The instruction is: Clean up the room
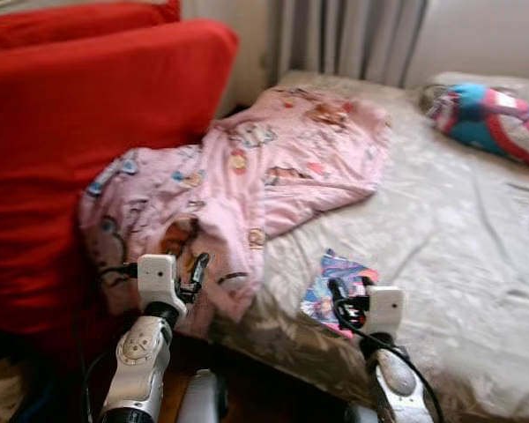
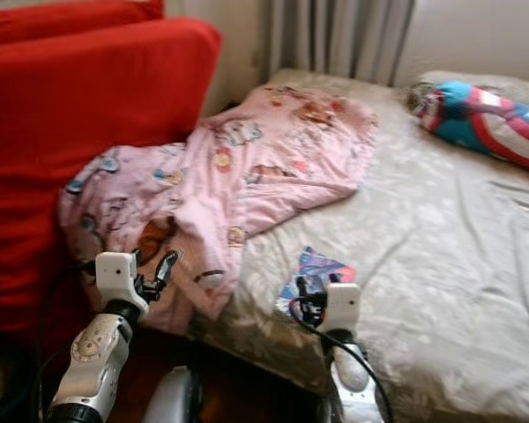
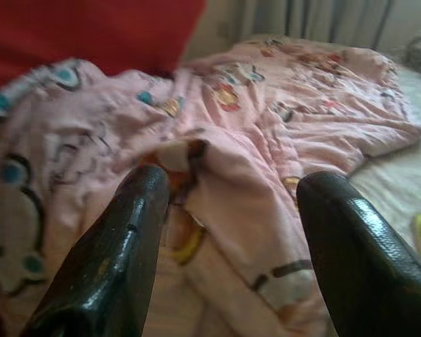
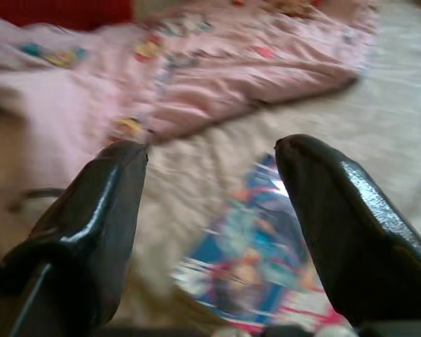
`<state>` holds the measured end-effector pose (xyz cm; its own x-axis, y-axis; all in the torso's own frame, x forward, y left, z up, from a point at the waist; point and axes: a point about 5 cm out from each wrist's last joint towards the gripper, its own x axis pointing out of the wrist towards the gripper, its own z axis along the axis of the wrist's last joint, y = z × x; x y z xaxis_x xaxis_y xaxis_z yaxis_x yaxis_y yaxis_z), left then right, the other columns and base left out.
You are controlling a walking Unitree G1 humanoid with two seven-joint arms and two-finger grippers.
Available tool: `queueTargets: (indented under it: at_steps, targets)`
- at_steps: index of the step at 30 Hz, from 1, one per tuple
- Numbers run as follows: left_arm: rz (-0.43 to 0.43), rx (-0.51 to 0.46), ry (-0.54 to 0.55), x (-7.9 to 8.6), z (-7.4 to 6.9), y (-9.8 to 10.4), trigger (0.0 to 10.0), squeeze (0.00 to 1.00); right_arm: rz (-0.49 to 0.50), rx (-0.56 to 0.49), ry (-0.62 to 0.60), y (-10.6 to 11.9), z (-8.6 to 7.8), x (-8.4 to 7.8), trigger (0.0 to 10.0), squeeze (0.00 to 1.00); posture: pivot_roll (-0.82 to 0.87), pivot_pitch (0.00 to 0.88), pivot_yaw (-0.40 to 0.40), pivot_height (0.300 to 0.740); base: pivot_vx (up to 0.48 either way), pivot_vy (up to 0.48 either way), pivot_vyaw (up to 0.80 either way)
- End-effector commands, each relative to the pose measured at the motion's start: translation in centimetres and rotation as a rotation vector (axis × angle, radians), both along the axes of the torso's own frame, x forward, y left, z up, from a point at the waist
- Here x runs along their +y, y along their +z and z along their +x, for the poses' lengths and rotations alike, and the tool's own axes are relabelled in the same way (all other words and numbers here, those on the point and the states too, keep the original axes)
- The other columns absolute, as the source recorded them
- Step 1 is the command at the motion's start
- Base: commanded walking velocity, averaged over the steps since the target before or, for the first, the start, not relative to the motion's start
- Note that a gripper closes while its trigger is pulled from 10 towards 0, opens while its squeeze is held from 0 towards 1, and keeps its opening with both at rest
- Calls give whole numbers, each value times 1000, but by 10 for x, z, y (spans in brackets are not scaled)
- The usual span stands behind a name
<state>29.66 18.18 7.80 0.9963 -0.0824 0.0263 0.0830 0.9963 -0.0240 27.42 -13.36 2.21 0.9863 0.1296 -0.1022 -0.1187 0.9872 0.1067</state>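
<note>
Currently left gripper (image 3: 228, 239) fingers spread wide, empty, at the pink blanket (image 1: 247, 176) draped off the bed (image 1: 458, 264) edge by the red sofa (image 1: 79, 141). Right gripper (image 4: 210, 210) likewise wide, empty, over a colourful booklet (image 1: 337, 280) on the bed.

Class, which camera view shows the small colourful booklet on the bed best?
The left eye view: the booklet lies whole on the bed sheet, just ahead of the right gripper. The right wrist view shows it close but blurred; the left wrist view catches only an edge.

Blanket (image 1: 247, 176) across the bed's (image 1: 441, 264) left edge beside cushions (image 1: 62, 132); booklet (image 1: 339, 280) right of it.
</note>
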Motion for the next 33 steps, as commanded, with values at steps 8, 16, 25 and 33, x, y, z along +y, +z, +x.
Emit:
queueTargets:
  at_steps: [8, 16, 25, 33]
  targets:
    - [-6, 14, -19, -6, 1, -1, 10000, 0, -8, 3, -20, 0, -1, -7, 10000, 0, -40, 22, -17, 612, 0, 0, 0]
    - [-6, 14, -19, -6, 1, -1, 10000, 0, -8, 3, -20, 0, -1, -7, 10000, 0, -40, 22, -17, 612, 0, 0, 0]
    - [-6, 14, -19, -6, 1, -1, 10000, 0, -8, 3, -20, 0, -1, -7, 10000, 0, -40, 22, -17, 612, 0, 0, 0]
    - [-1, 15, -30, -7, 2, -1, 10000, 0, -33, 4, 23, -2, 0, -8, 10000, 0, -42, 29, -11, 612, 156, 0, 0]
